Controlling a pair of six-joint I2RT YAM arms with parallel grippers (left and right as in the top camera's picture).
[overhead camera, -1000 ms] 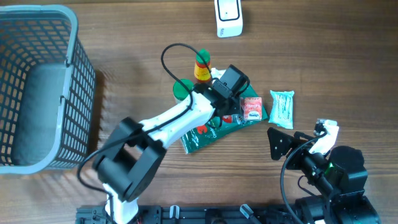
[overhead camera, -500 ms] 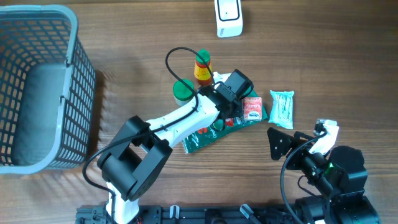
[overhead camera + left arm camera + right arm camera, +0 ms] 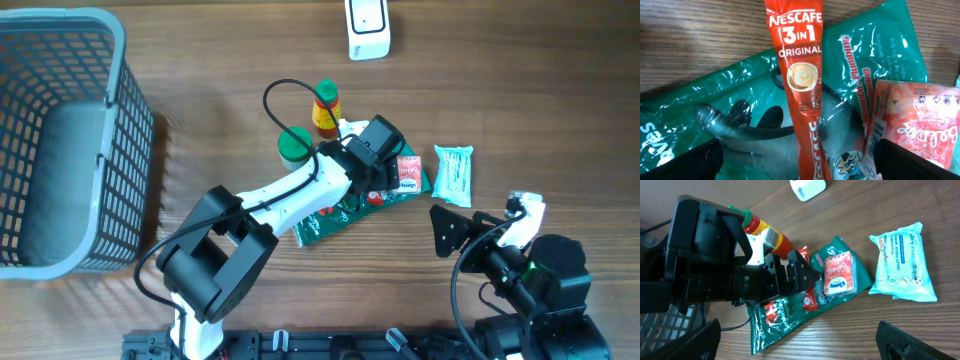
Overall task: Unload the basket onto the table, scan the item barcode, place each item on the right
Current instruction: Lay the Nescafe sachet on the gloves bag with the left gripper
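Nescafe 3in1 sachet [image 3: 802, 90] runs off the lower edge; overhead, the left arm [image 3: 290, 195] covers the green bag's [image 3: 315, 226] middle.

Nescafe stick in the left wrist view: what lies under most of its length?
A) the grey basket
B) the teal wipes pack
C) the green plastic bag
C: the red Nescafe stick runs across the green plastic bag, whose green film shows on both sides of it.
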